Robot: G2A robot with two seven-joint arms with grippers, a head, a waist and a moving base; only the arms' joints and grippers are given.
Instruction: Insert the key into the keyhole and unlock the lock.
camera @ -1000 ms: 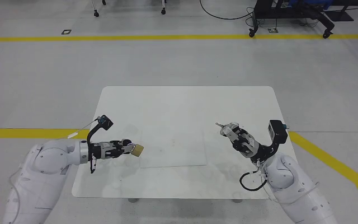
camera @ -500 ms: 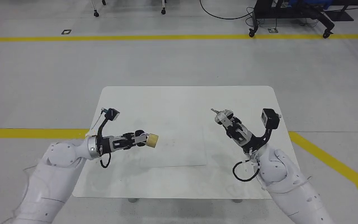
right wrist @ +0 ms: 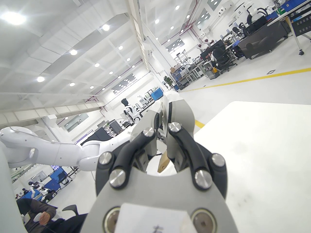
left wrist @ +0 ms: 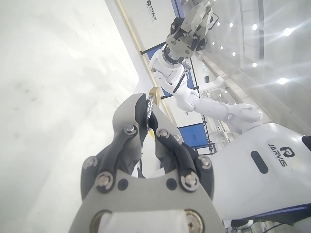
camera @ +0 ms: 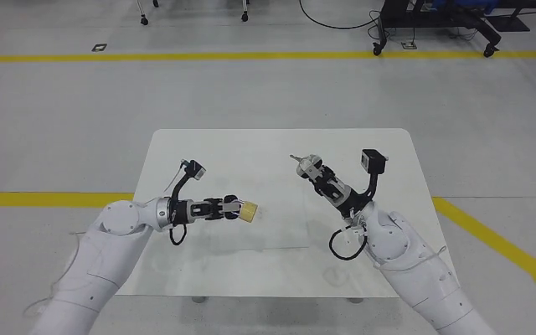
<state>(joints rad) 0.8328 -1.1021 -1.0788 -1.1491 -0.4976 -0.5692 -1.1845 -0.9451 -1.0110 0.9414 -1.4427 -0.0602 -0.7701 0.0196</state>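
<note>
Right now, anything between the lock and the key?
Nothing. In the top view, the stretch from the lock in the left gripper to the key in the right gripper is bare table.

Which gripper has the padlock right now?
The left gripper: it is shut on the shackle of the brass padlock, whose body sticks out in front. The right gripper pinches only the thin key.

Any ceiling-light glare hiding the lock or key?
Left wrist view: ceiling lamps flare in streaks near the right gripper, lock unaffected. Right wrist view: bright lamps overhead, clear of that gripper. Top view: even light, no glare on lock or key.
</note>
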